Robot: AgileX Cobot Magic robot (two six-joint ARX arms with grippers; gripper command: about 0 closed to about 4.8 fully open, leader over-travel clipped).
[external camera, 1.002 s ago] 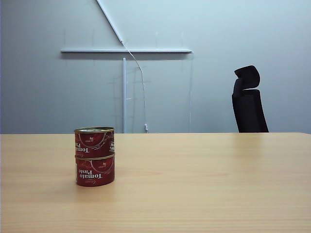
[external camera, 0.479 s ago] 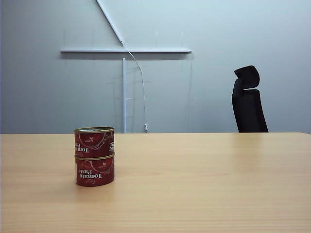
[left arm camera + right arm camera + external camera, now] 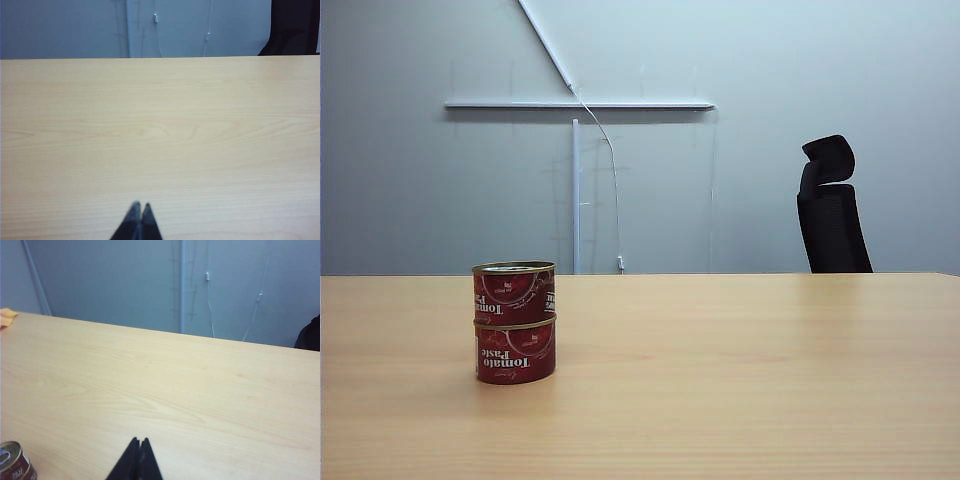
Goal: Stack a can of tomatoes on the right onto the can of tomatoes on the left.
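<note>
Presently catalogued, largest first, all placed against the can stack.

Table (image 3: 740,380): pale wood, bearing the stack on its left part in the exterior view; bare elsewhere.

Chair (image 3: 830,205): black, behind the table's far edge, well apart from the stack toward the right.

Can stack: lower can (image 3: 516,350) stood upright on the table; upper can (image 3: 514,293) sat squarely on it, rims aligned, labels red. Task judged done as things lay.

Right gripper (image 3: 138,458): jaws pressed together, holding nothing. It hung above bare wood, with the top can's rim (image 3: 11,456) visible off to one side at the edge of the right wrist view, near but not touching.

Left gripper (image 3: 139,220): jaws likewise closed and empty, over bare table; no can appeared in the left wrist view, so it was well apart from the stack.

Risk noted: the upper can rested only on the lower rim. A sideways brush from the right gripper, being the nearer, could have knocked it off or shifted the pair. A slightly off-centre seat, not discernible from this angle, would have made that easier.
</note>
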